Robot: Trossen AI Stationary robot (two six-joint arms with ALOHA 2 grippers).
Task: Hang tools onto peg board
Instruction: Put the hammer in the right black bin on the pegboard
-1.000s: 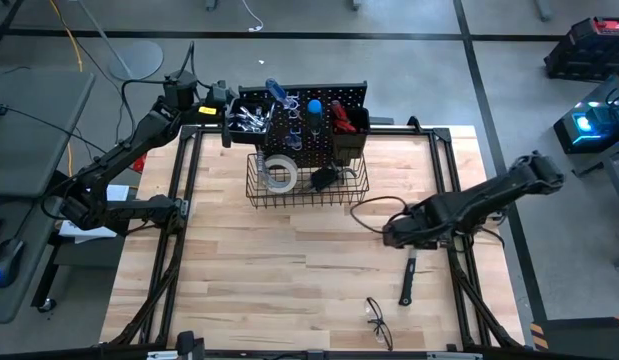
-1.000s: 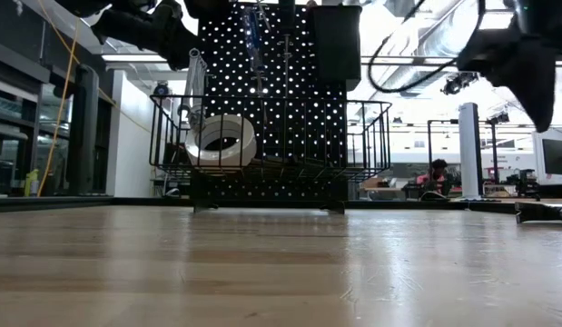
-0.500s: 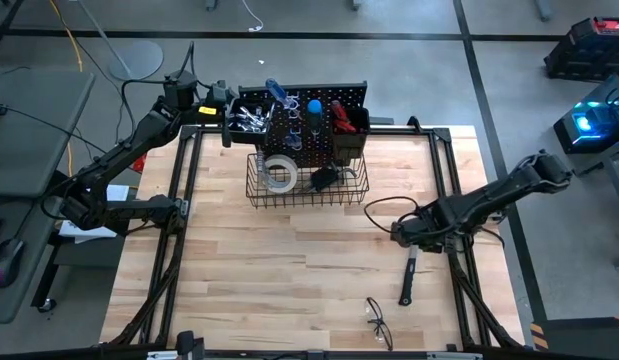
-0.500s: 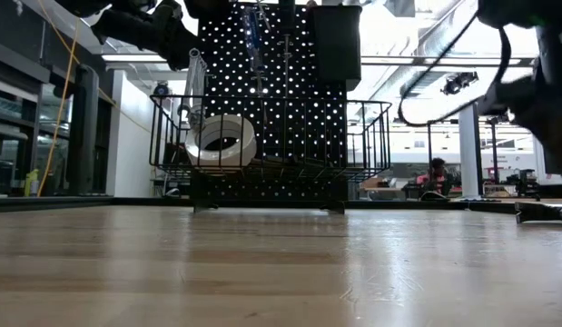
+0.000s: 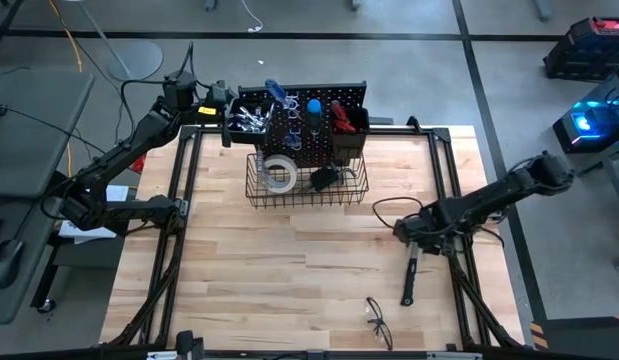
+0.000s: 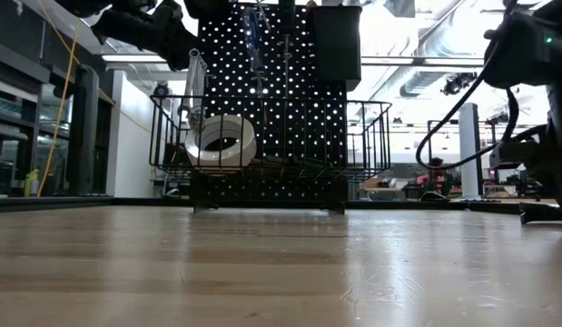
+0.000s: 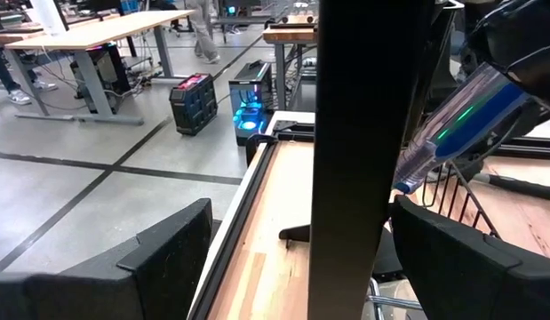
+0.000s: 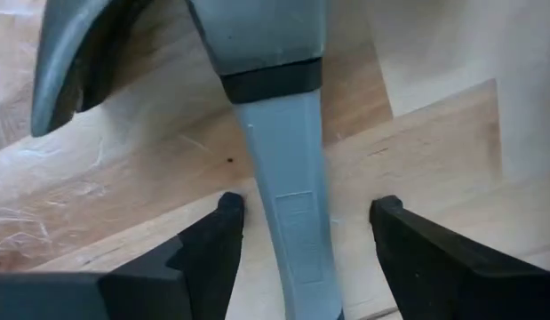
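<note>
From above, my right gripper [image 5: 413,236] sits low over the hammer [image 5: 409,278] on the tabletop [image 5: 289,290], while my left gripper [image 5: 225,97] waits, fingers spread, beside the peg board [image 5: 314,120]. Through my right wrist, my fingers [image 8: 212,244] stand spread on either side of the hammer's neck [image 8: 288,196], not touching it.

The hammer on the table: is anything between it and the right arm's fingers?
Nothing visible. The right gripper is down over the hammer, which lies flat on the wooden table, with its open fingers on either side of the grey neck just below the head. Only bare wood shows in the gaps.
</note>
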